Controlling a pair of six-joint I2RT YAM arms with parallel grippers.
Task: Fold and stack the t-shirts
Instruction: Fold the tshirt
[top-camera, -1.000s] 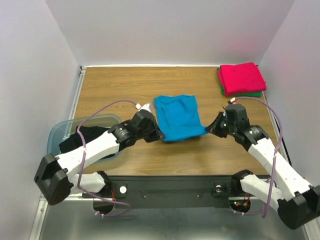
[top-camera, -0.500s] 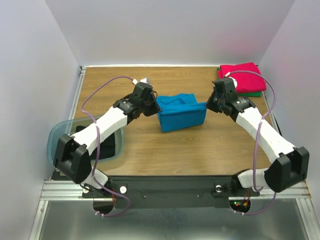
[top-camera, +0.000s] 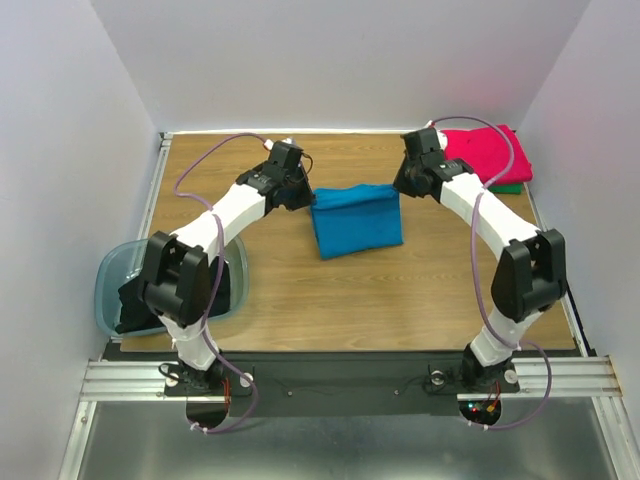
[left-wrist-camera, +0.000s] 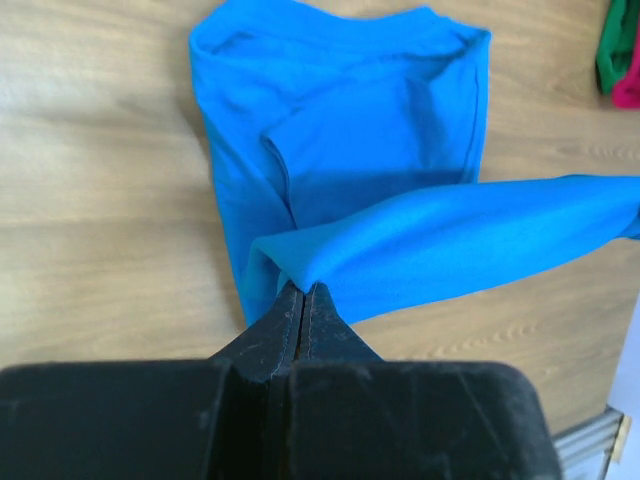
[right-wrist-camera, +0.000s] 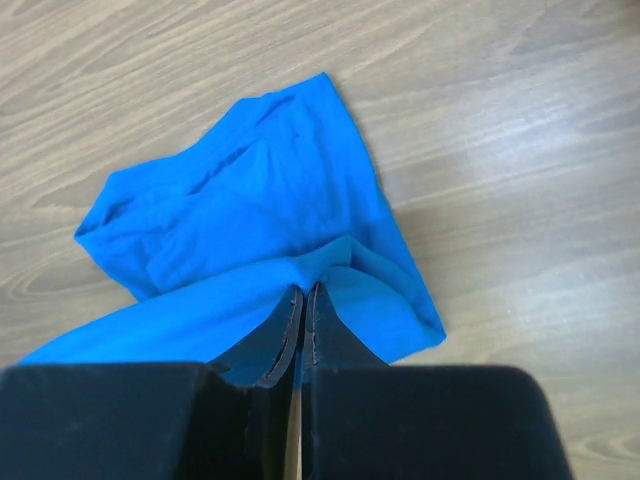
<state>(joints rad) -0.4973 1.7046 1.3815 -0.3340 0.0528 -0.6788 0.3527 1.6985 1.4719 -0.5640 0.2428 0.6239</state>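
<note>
A bright blue t-shirt (top-camera: 356, 217) lies folded in half mid-table. My left gripper (top-camera: 306, 199) is shut on its far left corner, and my right gripper (top-camera: 398, 186) is shut on its far right corner. In the left wrist view the pinched blue t-shirt (left-wrist-camera: 400, 240) stretches right from the left gripper (left-wrist-camera: 300, 292). The right wrist view shows the same blue cloth (right-wrist-camera: 250, 240) bunched at the right gripper (right-wrist-camera: 302, 292). A folded red-pink t-shirt (top-camera: 490, 152) rests on a green t-shirt (top-camera: 512, 187) at the far right corner. A black t-shirt (top-camera: 135, 300) sits in the bin.
A translucent blue-grey bin (top-camera: 108, 272) stands at the near left edge of the wooden table (top-camera: 350, 300). White walls close in the table at the back and sides.
Both grippers carried the near edge of the blue t-shirt away from the bases toward the far side, folding it over itself. The arms now stretch far out.
</note>
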